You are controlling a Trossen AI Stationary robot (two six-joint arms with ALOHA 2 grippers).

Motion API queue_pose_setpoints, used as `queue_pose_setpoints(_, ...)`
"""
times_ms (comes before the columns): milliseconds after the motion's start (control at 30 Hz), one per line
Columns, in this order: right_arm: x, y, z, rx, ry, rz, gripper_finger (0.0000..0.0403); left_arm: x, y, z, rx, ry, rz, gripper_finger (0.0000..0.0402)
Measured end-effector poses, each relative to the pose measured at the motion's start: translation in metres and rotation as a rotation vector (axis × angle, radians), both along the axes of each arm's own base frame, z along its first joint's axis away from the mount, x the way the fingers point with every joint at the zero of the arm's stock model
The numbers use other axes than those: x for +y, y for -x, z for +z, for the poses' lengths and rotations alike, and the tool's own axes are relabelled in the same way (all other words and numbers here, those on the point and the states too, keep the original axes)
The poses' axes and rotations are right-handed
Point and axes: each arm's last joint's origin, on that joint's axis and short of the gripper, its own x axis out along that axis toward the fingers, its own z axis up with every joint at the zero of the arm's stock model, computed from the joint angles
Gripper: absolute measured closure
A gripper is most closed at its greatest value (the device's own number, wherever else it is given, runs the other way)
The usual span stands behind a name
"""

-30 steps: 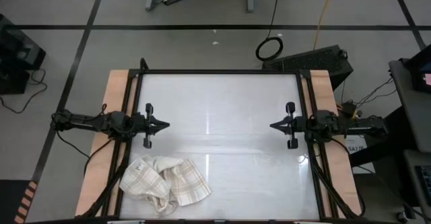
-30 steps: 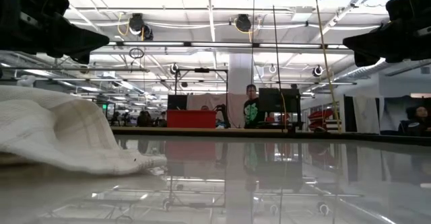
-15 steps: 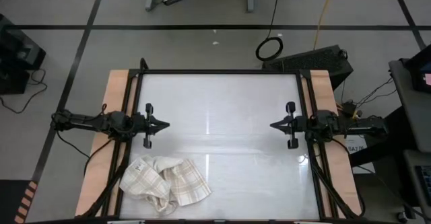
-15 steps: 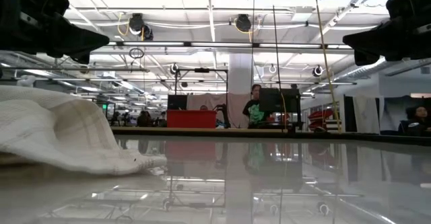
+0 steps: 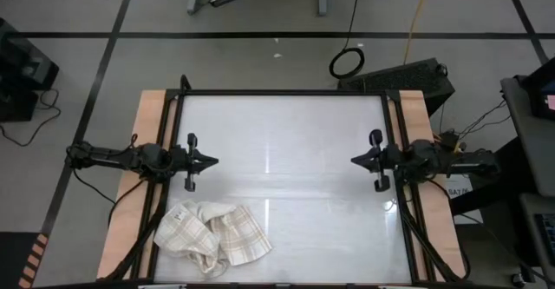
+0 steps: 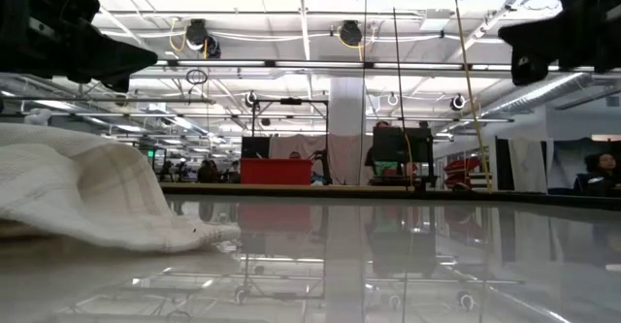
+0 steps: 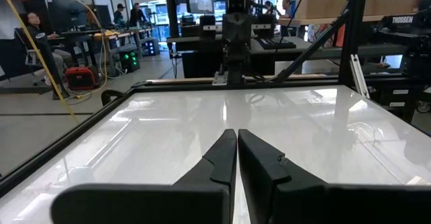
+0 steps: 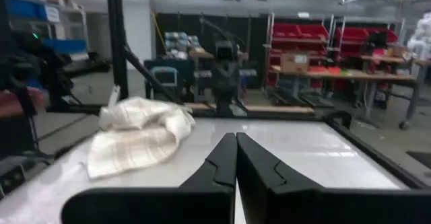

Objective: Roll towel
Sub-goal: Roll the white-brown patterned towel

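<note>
The towel (image 5: 212, 235), cream-white with a tan plaid grid, lies crumpled in a heap on the white table top near the table's near left corner. It also shows in the low view (image 6: 87, 202) and in the right wrist view (image 8: 138, 140). My left gripper (image 5: 215, 160) hovers shut and empty over the table's left side, just beyond the towel; its fingertips meet in the left wrist view (image 7: 237, 140). My right gripper (image 5: 353, 160) hovers shut and empty over the table's right side, far from the towel; its fingertips meet in the right wrist view (image 8: 236, 143).
The white table top (image 5: 286, 133) is framed by a black rail, with wooden strips along its left and right sides (image 5: 143, 124). The room beyond holds desks, shelves and people at a distance.
My right gripper has risen a little and shows higher in the low view. The towel has stayed where it was.
</note>
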Motion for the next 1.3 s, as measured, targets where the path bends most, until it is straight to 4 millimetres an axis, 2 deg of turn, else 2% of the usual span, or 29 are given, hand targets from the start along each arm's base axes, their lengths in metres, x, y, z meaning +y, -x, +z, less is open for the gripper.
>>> queue_pose_setpoints(167,0.000,0.004,0.025,0.008,0.000,-0.001,0.0403,0.000,0.000,0.000,0.000,0.000,0.000,0.0377)
queue_pose_setpoints(500,0.000,0.005,0.089,0.053,-0.007,-0.004,0.0403,0.000,0.000,0.000,0.000,0.000,0.000,0.0377)
queue_pose_setpoints(733,0.000,-0.009,0.137,0.103,-0.046,-0.002,0.0403,0.000,0.000,0.000,-0.004,0.000,0.000,0.0377)
queue_pose_setpoints(900,0.001,-0.023,0.163,0.127,-0.055,-0.002,0.0403,0.000,0.000,0.000,-0.004,0.000,0.000,0.0377)
queue_pose_setpoints(1100,0.001,-0.040,0.184,0.159,-0.050,-0.003,0.0403,0.000,0.000,0.001,-0.005,0.001,0.000,0.0377)
queue_pose_setpoints(1300,0.002,-0.053,0.187,0.183,-0.071,-0.003,0.0403,0.000,0.000,0.001,-0.006,0.001,0.000,0.0377)
